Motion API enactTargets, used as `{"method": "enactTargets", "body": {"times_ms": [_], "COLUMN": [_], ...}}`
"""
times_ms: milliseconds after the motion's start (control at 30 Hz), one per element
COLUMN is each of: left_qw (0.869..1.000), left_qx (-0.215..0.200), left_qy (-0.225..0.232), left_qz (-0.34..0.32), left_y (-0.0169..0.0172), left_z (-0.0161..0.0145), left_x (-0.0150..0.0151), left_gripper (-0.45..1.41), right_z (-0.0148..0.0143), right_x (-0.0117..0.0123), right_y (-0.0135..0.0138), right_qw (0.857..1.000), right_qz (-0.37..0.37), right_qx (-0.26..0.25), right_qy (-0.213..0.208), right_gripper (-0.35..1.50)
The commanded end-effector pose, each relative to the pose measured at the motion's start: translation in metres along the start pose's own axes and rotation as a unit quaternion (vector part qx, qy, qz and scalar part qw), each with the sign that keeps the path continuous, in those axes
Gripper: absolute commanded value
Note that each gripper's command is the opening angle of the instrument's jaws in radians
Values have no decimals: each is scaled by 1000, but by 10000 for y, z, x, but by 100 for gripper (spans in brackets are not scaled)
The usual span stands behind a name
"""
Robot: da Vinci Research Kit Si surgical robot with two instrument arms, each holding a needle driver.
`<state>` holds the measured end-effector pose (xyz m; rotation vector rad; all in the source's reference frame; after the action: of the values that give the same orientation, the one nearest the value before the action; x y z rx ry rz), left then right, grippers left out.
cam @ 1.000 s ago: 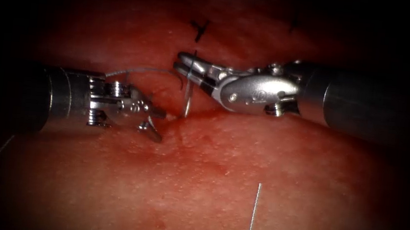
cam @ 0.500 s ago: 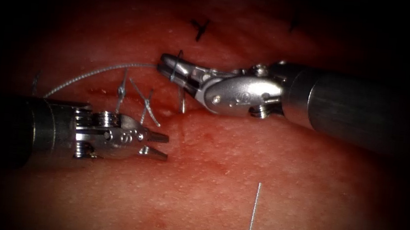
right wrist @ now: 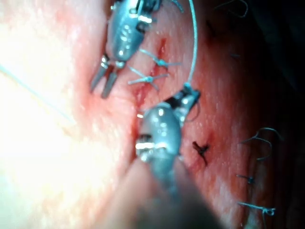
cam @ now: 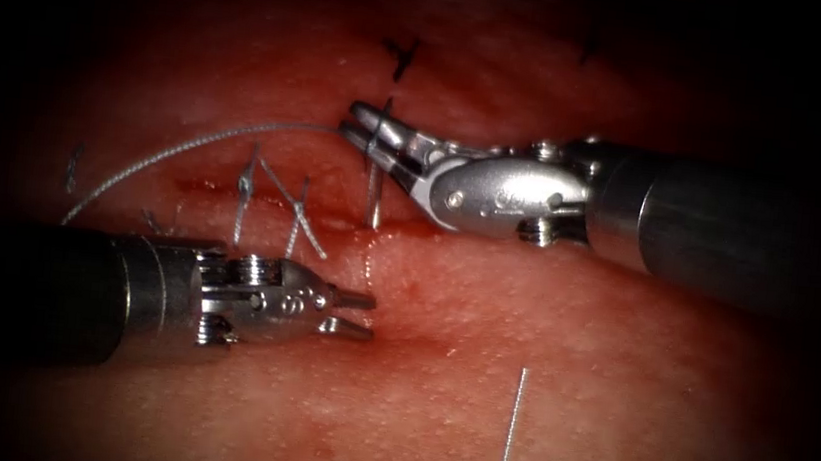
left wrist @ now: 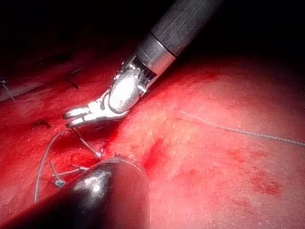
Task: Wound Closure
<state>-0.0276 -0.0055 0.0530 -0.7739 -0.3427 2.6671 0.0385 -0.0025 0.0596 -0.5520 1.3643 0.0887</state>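
1. The fingers of the right arm's silver wristed needle driver (cam: 358,125) are pressed together on the thin curved steel needle (cam: 374,192), pinching it near its thread end.
2. From that grip the needle hangs down toward the dark slit of the cut (cam: 351,227) in the moist red pork-belly tissue (cam: 567,376); its point sits at the cut's edge, and whether it has entered the tissue cannot be told.
3. The fingers of the left arm's silver needle driver (cam: 354,315) are spread apart and hold nothing, lying over the tissue on the near side of the cut, apart from the needle.
4. The pale grey braided thread (cam: 188,144) runs from the right tool's fingers in a long arc out to the left.
5. Two tied stitches with short pale cut ends (cam: 278,203) cross the cut just left of the needle.
6. A loose pale strand of thread (cam: 509,436) lies on the tissue toward its near edge.
7. Dark stitch knots (cam: 402,57) sit on the far part of the tissue.
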Motion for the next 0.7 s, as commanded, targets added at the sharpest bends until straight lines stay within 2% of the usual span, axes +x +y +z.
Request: {"method": "enactTargets", "body": {"times_ms": [33, 300, 533, 700], "left_qw": [1000, 1000, 1000, 1000], "left_qx": [0, -7, -9, -5], "left_qy": [1, 3, 4, 4], "left_qz": [2, 5, 7, 9], "left_y": [-1, 4, 9, 16], "left_z": [7, -5, -11, -3], "left_x": [4, -7, -18, -19], "left_gripper": [2, 2, 2, 0], "right_z": [12, 19, 11, 9], "right_x": [0, 14, 10, 8], "right_y": [-2, -15, -10, -5], "right_qw": [1000, 999, 997, 993], "right_qz": [6, 28, 74, 110], "right_qx": [-6, -17, -10, -16], "right_qy": [2, -27, -36, -49], "right_gripper": [-35, -35, -35, -35]}}
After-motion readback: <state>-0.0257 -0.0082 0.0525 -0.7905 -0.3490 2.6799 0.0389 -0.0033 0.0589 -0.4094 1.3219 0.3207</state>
